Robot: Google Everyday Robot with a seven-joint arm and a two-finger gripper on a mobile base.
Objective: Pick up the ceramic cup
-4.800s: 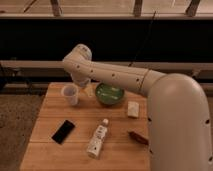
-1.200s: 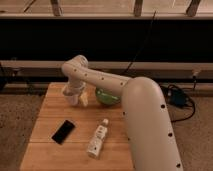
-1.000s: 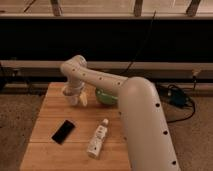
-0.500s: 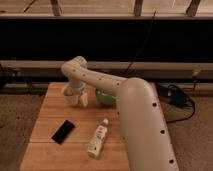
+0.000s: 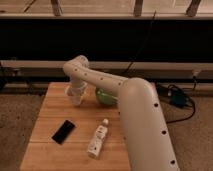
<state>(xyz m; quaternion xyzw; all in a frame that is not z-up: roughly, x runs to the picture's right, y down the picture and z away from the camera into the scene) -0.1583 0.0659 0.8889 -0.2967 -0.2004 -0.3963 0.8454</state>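
Warm, yellowish light falls from above onto the wooden worktop (image 5: 45, 125), which is the brightest area, while the band of wall behind the worktop sinks into near black and the floor beside it stays dim. The whole view is soft and grainy, so the tool (image 5: 76, 93), down at the ceramic cup (image 5: 75, 96) near the worktop's far edge, merges with it into one pale blur. The white arm (image 5: 135, 110) carries a mild sheen and casts a soft shadow beside itself on the worktop.
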